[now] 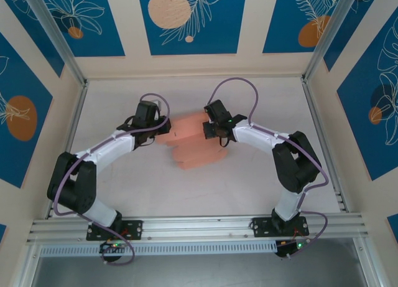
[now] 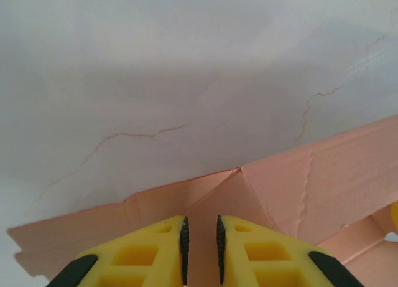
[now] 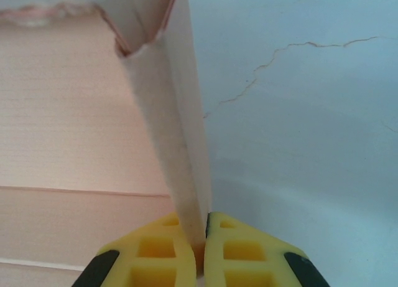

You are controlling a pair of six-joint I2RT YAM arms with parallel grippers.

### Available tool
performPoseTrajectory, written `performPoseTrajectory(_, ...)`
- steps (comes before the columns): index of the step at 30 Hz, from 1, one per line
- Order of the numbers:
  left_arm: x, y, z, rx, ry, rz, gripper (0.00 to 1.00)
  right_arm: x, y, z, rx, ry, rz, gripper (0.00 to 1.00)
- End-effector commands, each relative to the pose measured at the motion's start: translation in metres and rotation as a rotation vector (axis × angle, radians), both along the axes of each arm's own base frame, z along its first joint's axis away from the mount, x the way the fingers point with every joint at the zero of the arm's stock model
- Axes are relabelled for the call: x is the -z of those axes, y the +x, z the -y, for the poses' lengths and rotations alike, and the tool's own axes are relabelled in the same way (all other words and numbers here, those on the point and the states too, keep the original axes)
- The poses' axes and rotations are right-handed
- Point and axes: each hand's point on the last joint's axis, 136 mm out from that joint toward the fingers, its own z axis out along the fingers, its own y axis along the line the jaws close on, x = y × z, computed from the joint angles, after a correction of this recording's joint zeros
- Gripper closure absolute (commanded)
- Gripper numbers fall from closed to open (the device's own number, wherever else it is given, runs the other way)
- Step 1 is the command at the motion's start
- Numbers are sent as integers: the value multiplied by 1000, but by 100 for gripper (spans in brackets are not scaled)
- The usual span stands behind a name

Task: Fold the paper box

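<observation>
The right pincer (image 3: 200, 230) pinches the paper box (image 1: 188, 147) (an upright flap); left pincer (image 2: 201, 223) narrow.

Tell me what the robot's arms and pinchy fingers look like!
The left arm and the right arm each have white tube-shaped parts linked by chunky black joints, with a thin purple cable looping along. Tiny green lights glow near the bases. The left gripper and right gripper each have two yellow fingers with square cut-outs and black inner pads.
</observation>
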Motion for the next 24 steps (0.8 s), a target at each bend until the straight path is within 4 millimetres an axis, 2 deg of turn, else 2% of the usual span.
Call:
performPoseTrajectory(1,-5,-5,13,-2,-117,3,80,-20,5,-1,38,44,49,91)
performPoseTrajectory(9,-3,-1,22,-19,-229,14,82,-25,3,-5,33,82,56,91)
performPoseTrajectory(19,-33,17,52,69,-367,87,82,-16,-6,-6,39,98,54,92)
performPoseTrajectory(24,-25,11,49,57,-384,63,82,-11,-4,1,92,84,56,92)
